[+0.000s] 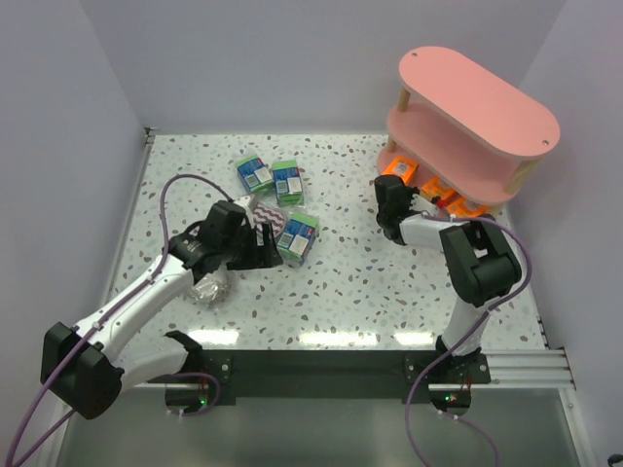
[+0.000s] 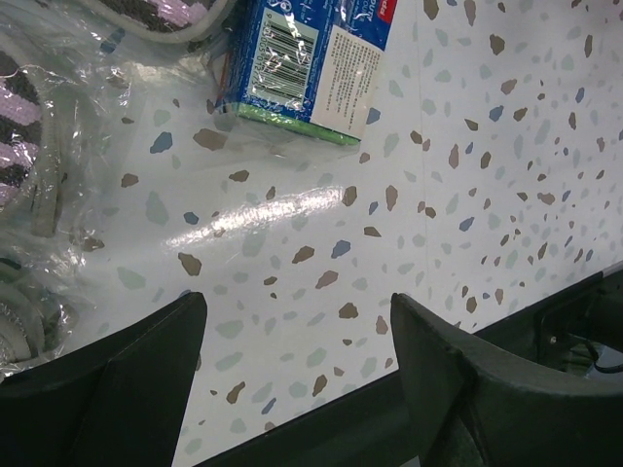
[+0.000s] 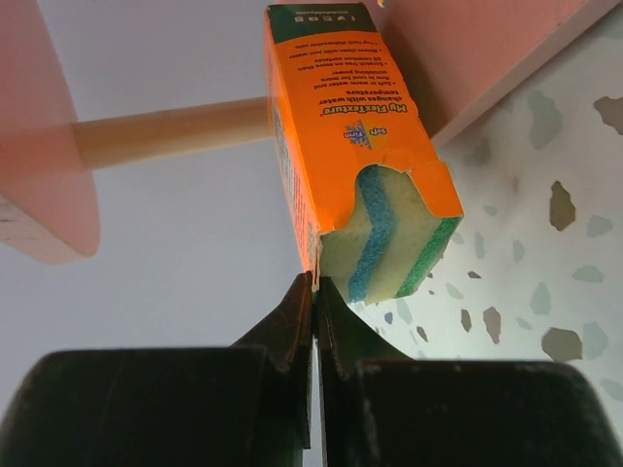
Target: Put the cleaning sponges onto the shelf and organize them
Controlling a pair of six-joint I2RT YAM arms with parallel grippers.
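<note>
Roughly a third done, by our estimate. Orange batch is nearly finished; everything else is untouched.

- Right gripper (image 3: pixel 313 287): fingers pressed together, pushing against the near edge of an orange pack (image 3: pixel 350 146). The pack stands upright at the left end of the shelf (image 1: pixel 487 97), level with its lowest tier and already released.
- Two more orange packs (image 1: pixel 467 206) are tucked under the shelf's front edge at the lowest level. We cannot tell whether they rest on the bottom board or on the table (image 1: pixel 370 292) beside it.
- Top board of the shelf is bare. The middle board is mostly hidden from above.
- Left gripper (image 2: pixel 297 311): fingers spread, nothing between them, hovering over the table well left of the shelf.
- Three green-and-blue packs (image 1: pixel 288 182) lie loose on the table, well left of the shelf.
- Purple zigzag sponge (image 1: pixel 265 208) lies among them, just beside the left gripper.
- Greyish sponge (image 1: pixel 209 287) is farthest from the shelf, under the left arm.

Left to do, as we judge it: finish pushing the orange pack into place, then carry over the green-and-blue trio and the large sponges.
</note>
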